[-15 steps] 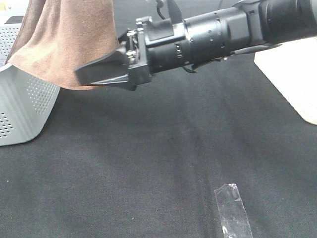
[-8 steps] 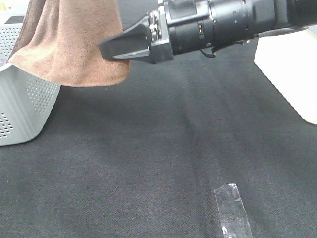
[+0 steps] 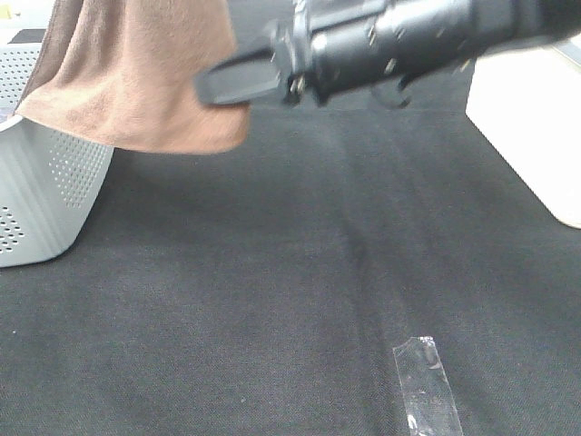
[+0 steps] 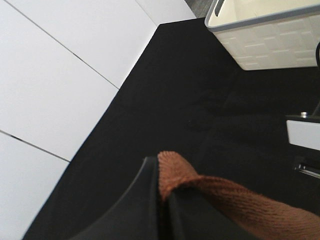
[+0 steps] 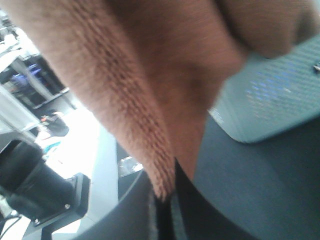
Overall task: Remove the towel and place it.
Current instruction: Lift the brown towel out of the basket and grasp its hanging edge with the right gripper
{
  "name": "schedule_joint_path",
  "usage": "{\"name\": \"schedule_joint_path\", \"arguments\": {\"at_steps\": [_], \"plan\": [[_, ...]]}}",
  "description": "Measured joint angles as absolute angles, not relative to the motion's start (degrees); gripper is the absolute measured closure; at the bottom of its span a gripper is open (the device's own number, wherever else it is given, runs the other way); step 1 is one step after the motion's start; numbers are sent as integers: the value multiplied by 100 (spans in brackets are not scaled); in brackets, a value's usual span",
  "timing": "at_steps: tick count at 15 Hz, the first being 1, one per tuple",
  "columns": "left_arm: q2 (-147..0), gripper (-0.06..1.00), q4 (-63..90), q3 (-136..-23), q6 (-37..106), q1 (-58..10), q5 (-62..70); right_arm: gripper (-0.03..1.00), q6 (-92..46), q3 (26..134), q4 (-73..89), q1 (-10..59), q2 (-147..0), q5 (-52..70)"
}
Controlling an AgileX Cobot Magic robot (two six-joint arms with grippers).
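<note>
You are partway through the job. The towel (image 3: 136, 73) is held up between your two tools, in front of the grey basket (image 3: 45, 191) at the left of the high view, with its lower hem hanging free. It has been removed but not placed yet. Taking hold of it looks done. Spreading the cloth and laying it down are both left, and nothing here tells you where it should land.

Your right tool (image 3: 227, 84) reaches across from the right and meets the towel's right-hand edge. It is blurred in the high view, but its own wrist camera shows the jaws pressed together with the plush hem pinched between them.

Your left tool (image 4: 161, 192) does not show in the high view. Its wrist camera shows the jaws together on a fold of the brown cloth, which trails away to one side. Beyond it are the black tabletop (image 4: 165, 100) and a white bin (image 4: 265, 35) well apart from the grip.
</note>
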State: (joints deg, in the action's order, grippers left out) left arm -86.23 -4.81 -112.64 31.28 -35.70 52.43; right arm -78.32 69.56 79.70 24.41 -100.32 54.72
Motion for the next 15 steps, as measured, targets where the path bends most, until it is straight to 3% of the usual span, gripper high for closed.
{"name": "schedule_joint_path", "arguments": {"at_steps": [4, 8, 11, 15], "plan": [[-8675, 94, -481, -11264, 2595, -3570, 4916, 96, -4813, 8199, 5174, 2315, -9299, 5346], [-9018, 94, -533, -11264, 2555, -3564, 4045, 96, -2091, 10565, 1507, 2315, -9322, 6652], [-9236, 94, -556, -11264, 2550, -3358, 3352, 96, -1725, 11969, -40, 2298, -9534, 6927], [-9368, 94, -613, -11264, 2882, -2905, 2659, 96, -2252, 12387, -785, 2298, -9591, 6749]]}}
